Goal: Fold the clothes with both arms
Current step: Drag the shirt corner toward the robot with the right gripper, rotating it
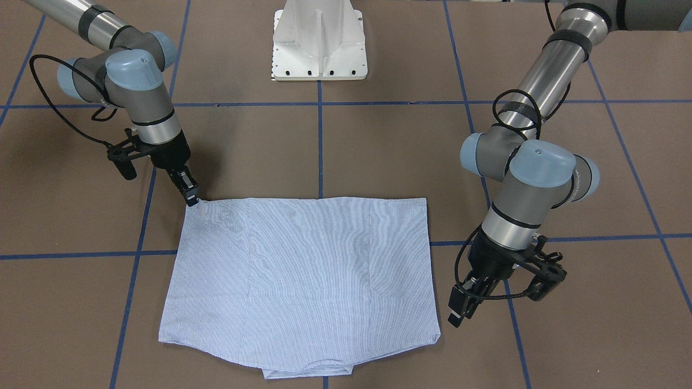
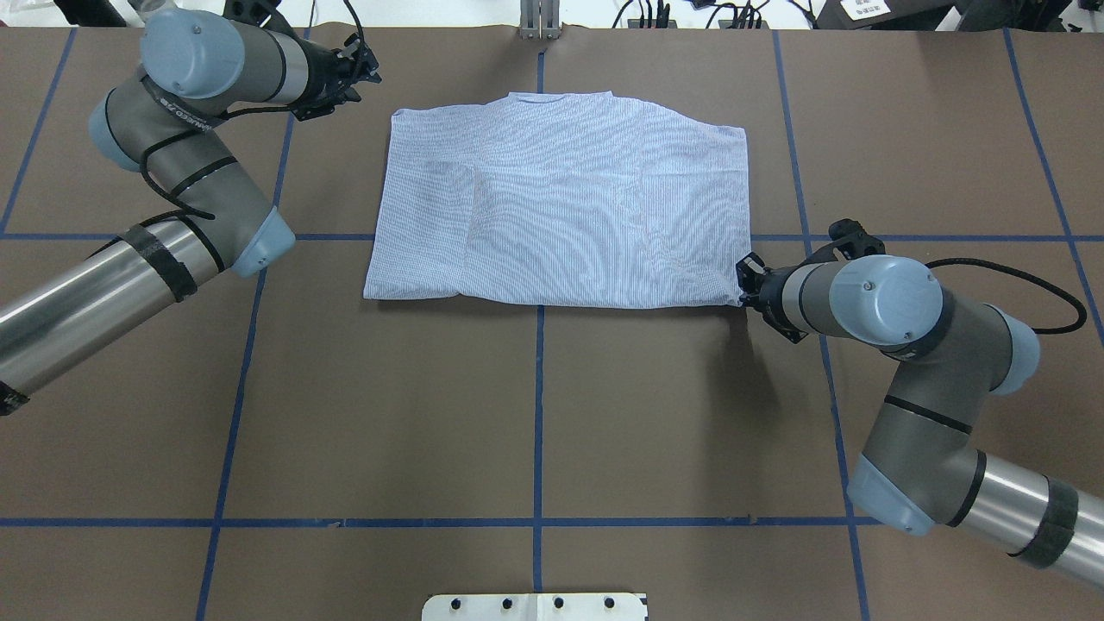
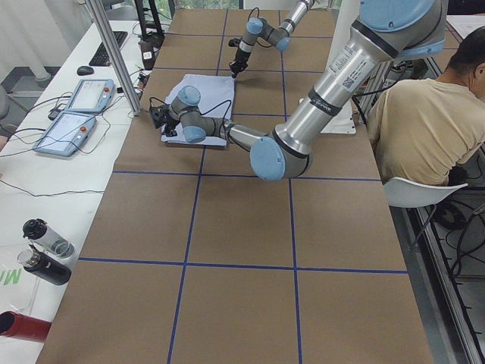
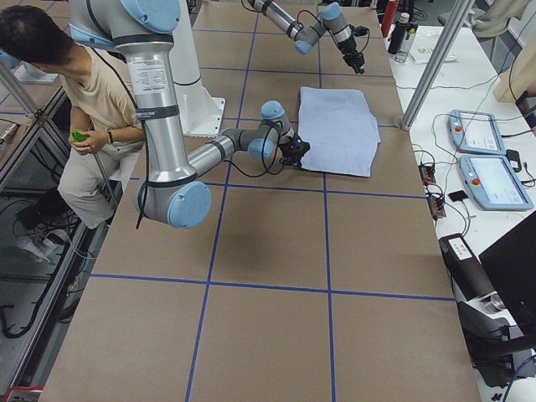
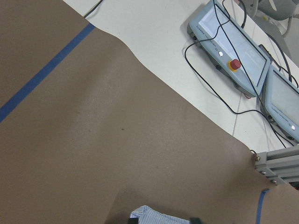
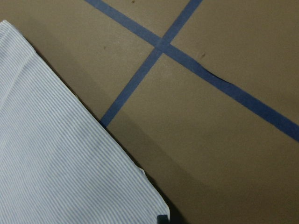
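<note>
Right gripper (image 1: 192, 198) (fingers together) pinches the shirt's (image 1: 303, 270) corner nearest the robot. Left gripper (image 1: 457, 316), fingers apart and tilted, hangs just beside the shirt's collar-end corner.

Left arm (image 1: 546, 75), right arm (image 1: 146, 102): silver tubes, grey joints, pale blue caps, black bands, looped black cables. White pedestal (image 1: 320, 40).

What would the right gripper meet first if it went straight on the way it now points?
The shirt: the right gripper angles down onto its corner, apparently touching it; the table lies just beneath.
</note>
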`<state>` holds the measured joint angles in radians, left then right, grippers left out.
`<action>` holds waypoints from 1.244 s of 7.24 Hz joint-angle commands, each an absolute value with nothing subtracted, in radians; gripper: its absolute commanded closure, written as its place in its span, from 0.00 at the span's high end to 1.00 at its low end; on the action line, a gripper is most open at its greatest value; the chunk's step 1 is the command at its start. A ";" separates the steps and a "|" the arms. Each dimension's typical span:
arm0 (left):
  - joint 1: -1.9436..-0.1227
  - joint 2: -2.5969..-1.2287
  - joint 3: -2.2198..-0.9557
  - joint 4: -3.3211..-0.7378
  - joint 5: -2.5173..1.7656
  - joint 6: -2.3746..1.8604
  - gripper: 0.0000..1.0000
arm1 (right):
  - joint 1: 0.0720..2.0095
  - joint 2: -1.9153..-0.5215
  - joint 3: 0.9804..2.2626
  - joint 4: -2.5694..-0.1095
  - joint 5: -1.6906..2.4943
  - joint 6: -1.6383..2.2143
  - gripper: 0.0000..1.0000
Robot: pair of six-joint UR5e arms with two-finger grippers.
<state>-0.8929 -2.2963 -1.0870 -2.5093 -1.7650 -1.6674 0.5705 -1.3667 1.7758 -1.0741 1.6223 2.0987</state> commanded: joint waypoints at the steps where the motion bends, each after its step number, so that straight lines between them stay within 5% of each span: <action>1: -0.893 -2.295 -1.088 -2.511 -1.767 -1.667 0.46 | 0.508 -1.519 1.973 -1.077 1.637 2.123 0.00; 7: -0.896 -2.280 -1.234 -2.449 -1.867 -1.666 0.46 | 0.146 -1.692 2.249 -1.078 1.833 2.149 0.00; 8: -0.891 -2.219 -1.335 -2.395 -1.885 -1.667 0.46 | 0.103 -1.693 2.250 -1.078 1.842 2.157 0.23; 9: -0.891 -2.183 -1.397 -2.367 -1.907 -1.666 0.46 | 0.097 -1.697 2.253 -1.078 1.839 2.187 0.99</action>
